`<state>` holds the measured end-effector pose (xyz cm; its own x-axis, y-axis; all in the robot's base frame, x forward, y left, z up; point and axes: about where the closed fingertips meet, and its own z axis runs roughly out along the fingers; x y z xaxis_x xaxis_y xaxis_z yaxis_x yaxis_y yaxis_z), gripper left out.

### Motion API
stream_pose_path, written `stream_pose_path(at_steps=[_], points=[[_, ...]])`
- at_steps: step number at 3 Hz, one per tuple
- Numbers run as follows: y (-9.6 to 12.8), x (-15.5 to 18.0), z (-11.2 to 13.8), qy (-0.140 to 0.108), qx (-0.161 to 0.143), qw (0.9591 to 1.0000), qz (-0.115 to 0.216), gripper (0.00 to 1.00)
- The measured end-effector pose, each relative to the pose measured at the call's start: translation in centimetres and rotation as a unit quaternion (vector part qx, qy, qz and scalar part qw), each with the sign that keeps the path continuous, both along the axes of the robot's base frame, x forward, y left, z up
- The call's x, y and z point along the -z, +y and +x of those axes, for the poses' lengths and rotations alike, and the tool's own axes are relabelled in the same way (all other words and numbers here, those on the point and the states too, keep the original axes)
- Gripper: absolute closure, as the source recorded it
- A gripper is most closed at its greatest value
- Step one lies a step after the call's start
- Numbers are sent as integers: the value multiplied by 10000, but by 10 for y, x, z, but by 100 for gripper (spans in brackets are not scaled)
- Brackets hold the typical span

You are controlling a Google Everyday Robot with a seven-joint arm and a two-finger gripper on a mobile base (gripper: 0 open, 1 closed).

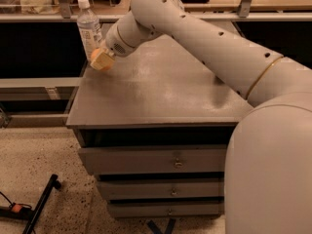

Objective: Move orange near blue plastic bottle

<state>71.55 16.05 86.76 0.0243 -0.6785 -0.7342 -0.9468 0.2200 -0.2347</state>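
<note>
The arm [209, 48] is stretched right across the grey cabinet [156, 94] to its far left corner, and there at the end of it is the gripper [101, 60], low over the top. It's letting go of the orange [94, 54]. The fruit sits tucked between the pale fingers [104, 62], which are opening wide around it, and only a sliver of orange skin peeks out on the upper left side of the jaws. Whether the fruit is resting on the surface or still just clear of it, I can't tell from here. Right behind it stands the bottle [89, 32], upright at the back left edge of the top, white cap [84, 3] on. Orange and bottle are just beside each other, the fruit in front of the bottle's lower half and a touch to the right. Below the top, three drawers [161, 162] are shut. Down on the speckled floor [44, 155] at the left lies a black bar [41, 204].
</note>
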Motion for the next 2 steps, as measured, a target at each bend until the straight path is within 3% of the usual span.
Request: stream_pose_path(at_steps=[1,2], points=[[2,2,-1,17,-18,10000,-5,0],[2,2,-1,17,-19,10000,-5,0]])
